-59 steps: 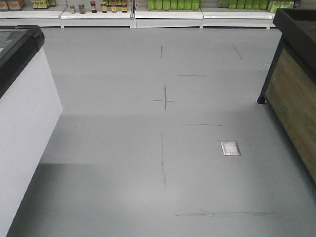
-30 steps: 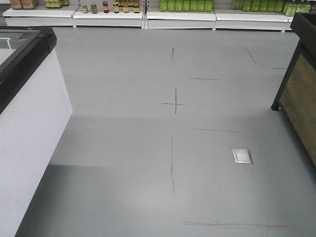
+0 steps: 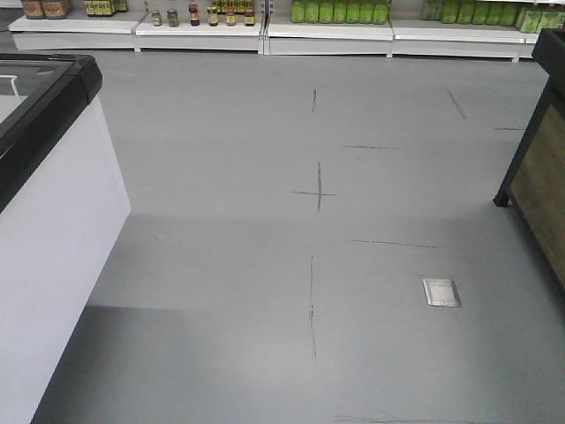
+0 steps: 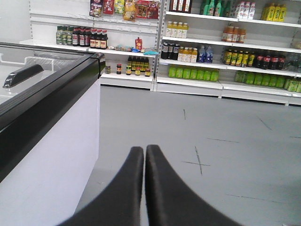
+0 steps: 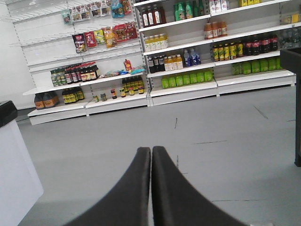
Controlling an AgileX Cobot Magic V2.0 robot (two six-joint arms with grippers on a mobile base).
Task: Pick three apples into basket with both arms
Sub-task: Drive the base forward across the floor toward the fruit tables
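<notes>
Apples and basket appeared in no view. My left gripper and right gripper were both closed on nothing. Freezer and wooden stand had shifted rightward in the front view: I was probably in transit, picking not begun.

A grey floor bore thin dark crosses and lines and a silver plate. A white freezer wore a black rim, white shelves carried green bottles, and a black-framed stand showed brown wood grain.

Grey floor with dark scuff lines, white black-rimmed freezer, stocked shelves behind, metal floor plate
</notes>
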